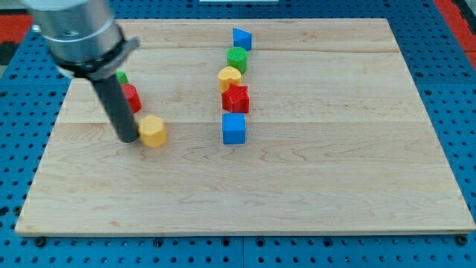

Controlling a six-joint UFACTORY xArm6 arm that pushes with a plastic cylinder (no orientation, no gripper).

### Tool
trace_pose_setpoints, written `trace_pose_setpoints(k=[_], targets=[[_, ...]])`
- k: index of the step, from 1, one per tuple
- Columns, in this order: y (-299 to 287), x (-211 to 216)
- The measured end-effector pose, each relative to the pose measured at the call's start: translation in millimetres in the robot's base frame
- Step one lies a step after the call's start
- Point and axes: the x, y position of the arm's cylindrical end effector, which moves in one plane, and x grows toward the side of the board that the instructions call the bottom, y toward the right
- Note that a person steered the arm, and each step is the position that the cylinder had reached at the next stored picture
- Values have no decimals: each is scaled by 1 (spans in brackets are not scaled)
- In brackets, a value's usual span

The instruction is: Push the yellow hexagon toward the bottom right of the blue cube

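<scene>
The yellow hexagon (pixel 153 131) lies on the wooden board left of centre. My tip (pixel 128 139) rests right against its left side. The blue cube (pixel 233 128) sits near the board's centre, well to the right of the hexagon and at about the same height in the view. The rod rises up and to the left from the tip to the grey arm end at the view's top left.
Above the blue cube runs a column: a red star-like block (pixel 236 98), a yellow block (pixel 230 77), a green block (pixel 237 59), a blue triangular block (pixel 242 39). A red block (pixel 132 97) and a green block (pixel 122 77) are partly hidden behind the rod.
</scene>
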Motion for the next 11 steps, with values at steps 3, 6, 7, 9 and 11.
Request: trace_pose_setpoints(k=[3, 6, 7, 9, 11], targets=[[15, 24], [39, 0], [59, 5], [86, 30], [113, 50]])
